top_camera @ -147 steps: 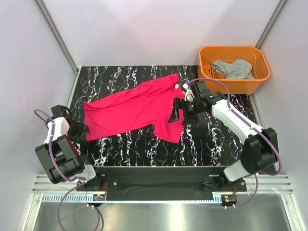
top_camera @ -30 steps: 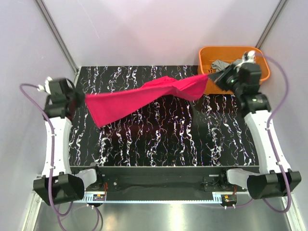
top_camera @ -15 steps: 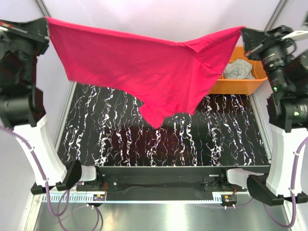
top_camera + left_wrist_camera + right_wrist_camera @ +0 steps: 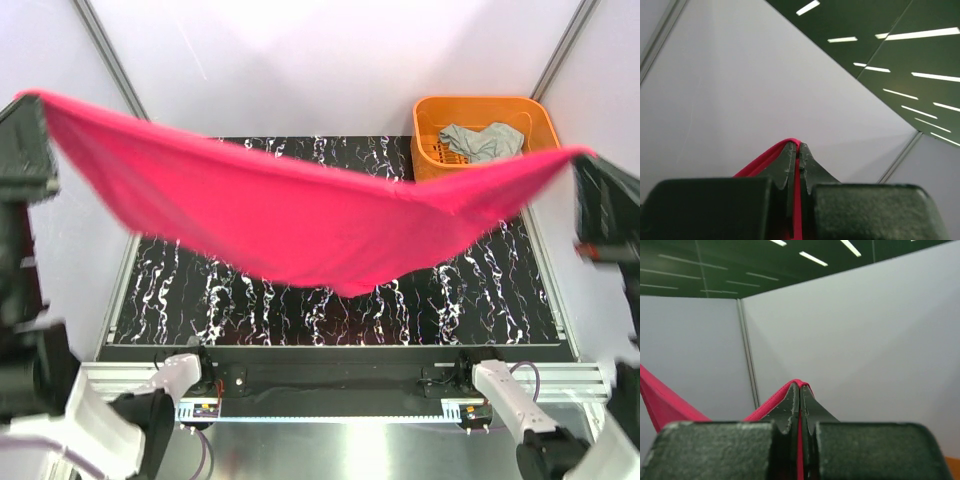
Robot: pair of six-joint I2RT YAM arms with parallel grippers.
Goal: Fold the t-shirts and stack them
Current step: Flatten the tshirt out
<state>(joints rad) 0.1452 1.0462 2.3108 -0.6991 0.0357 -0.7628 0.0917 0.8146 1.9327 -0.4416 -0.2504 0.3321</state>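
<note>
A red t-shirt hangs stretched in the air across the whole top view, sagging in the middle above the black marbled table. My left gripper holds its left end high at the frame's left edge, jaws shut on the red cloth. My right gripper is shut on the right end, and red fabric shows pinched between its fingers. A grey t-shirt lies crumpled in the orange basket at the back right.
White walls with metal posts enclose the table on three sides. Both arm bases sit at the near edge. Both wrist views look up at wall and ceiling, with red cloth in the jaws.
Both arms have risen further and come toward the camera with the red t-shirt. It now hangs in a flatter, wider span. About five seconds ago it lay on the table.
</note>
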